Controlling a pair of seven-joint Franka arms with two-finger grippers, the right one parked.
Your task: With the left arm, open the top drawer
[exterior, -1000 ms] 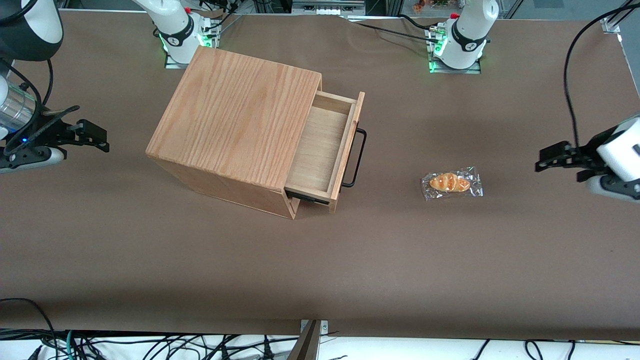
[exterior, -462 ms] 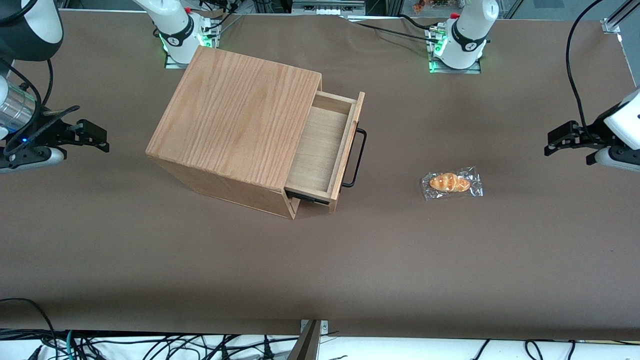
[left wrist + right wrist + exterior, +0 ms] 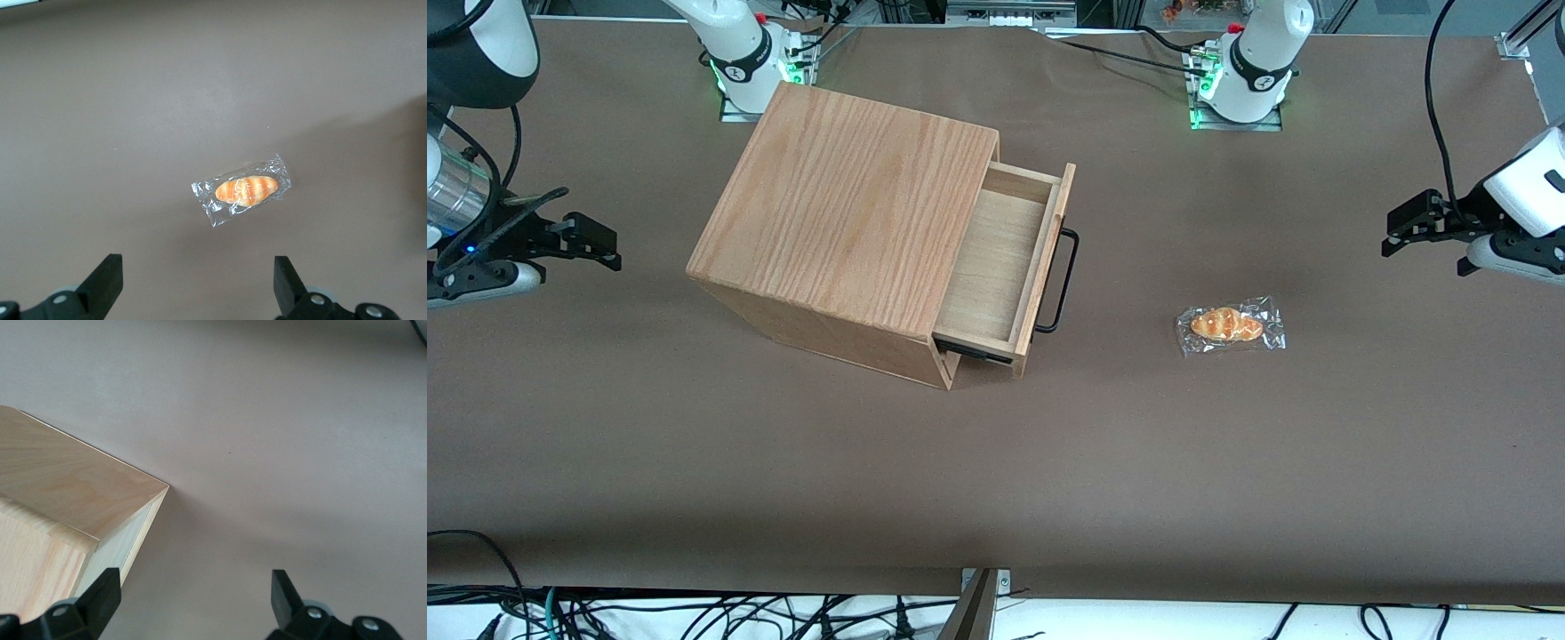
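Note:
The top drawer (image 3: 996, 263) stands pulled partway out of the oak cabinet (image 3: 845, 204), its bare wooden tray showing. Its black wire handle (image 3: 1060, 281) faces the working arm's end of the table. My left arm's gripper (image 3: 1398, 233) hangs above the table near that end, far from the handle. It is open, with nothing between its fingers. In the left wrist view the gripper (image 3: 197, 280) looks down on the wrapped bread roll on the table, both black fingertips (image 3: 107, 273) spread wide.
A bread roll in clear wrap (image 3: 1229, 325) lies on the brown table between the drawer and my gripper, also in the wrist view as the roll (image 3: 246, 190). The arm bases (image 3: 1249, 71) stand along the table edge farthest from the front camera. The cabinet corner (image 3: 73, 500) shows in the right wrist view.
My left gripper has drawn away from the front camera, ending farther from the bread roll. The drawer, cabinet and roll have not moved.

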